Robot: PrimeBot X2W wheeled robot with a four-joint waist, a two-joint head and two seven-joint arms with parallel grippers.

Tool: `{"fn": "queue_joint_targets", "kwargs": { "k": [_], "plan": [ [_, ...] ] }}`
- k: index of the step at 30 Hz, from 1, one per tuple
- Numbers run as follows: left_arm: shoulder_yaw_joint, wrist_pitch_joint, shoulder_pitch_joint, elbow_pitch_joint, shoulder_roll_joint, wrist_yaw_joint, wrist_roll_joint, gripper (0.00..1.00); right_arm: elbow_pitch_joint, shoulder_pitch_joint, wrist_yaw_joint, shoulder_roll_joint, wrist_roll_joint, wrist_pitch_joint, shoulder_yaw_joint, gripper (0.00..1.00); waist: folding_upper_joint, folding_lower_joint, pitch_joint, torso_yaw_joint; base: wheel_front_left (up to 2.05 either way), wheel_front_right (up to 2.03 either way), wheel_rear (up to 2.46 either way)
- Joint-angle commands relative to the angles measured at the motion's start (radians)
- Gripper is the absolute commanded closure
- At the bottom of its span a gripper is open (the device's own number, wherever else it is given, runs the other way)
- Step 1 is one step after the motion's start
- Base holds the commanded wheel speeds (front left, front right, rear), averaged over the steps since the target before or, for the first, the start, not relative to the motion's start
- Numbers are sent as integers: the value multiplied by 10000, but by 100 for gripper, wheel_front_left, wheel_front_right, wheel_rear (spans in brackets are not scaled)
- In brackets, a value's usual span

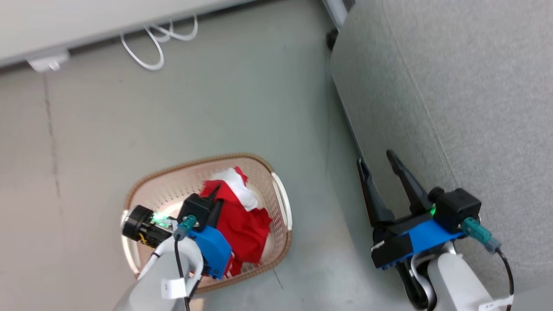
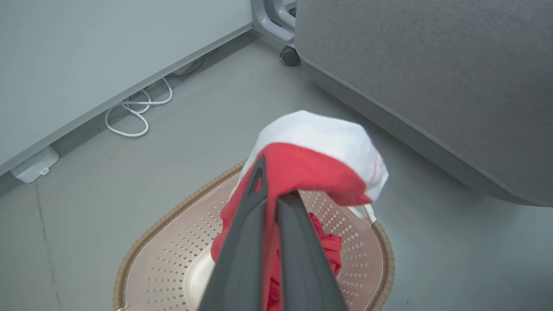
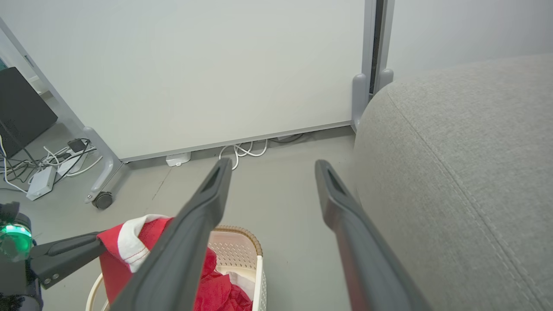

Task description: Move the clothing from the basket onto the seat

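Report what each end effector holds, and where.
Left end effector grips the clothing at a red fold beside white trim. Right end effector holds nothing.

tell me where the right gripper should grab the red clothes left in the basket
Pinch a raised crumpled fold of the red clothes, coming straight down through the open top: the basket walls block the sides. The right gripper is open; approach on the side nearest it, clear of the left gripper, shut on a red and white garment.
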Motion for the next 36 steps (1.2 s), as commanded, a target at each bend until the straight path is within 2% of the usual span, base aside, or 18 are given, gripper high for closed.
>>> {"fn": "queue_joint_targets", "kwargs": {
  "k": [1, 13, 19, 29, 36],
  "plan": [
    [8, -31, 169, -159, -71, -51, -38, 100, 83, 248, 3, -36, -87, -37, -1, 0, 0, 2, -920, 419, 0, 0, 0],
    [282, -29, 977, -1863, -353, -326, 22, 100, 648, 1016, 4, -36, -125, 44, 128, 0, 0, 2, -2776, 942, 0, 0, 0],
    [177, -31, 748, -2503, -570, -436, -116, 100, 591, 1338, 4, -35, -140, 231, 68, 0, 0, 2, -3209, 1297, 0, 0, 0],
    [-505, -31, -434, -2913, -825, -510, -619, 100, 440, 1668, 3, -35, -35, 472, 160, 0, 0, 2, -3643, 1612, 0, 0, 0],
    [-1483, -31, -1274, -2914, -836, -496, -1560, 100, 362, 1774, 4, -35, -13, 652, 273, 0, 0, 2, -3888, 1643, 0, 0, 0]
  ]
}}
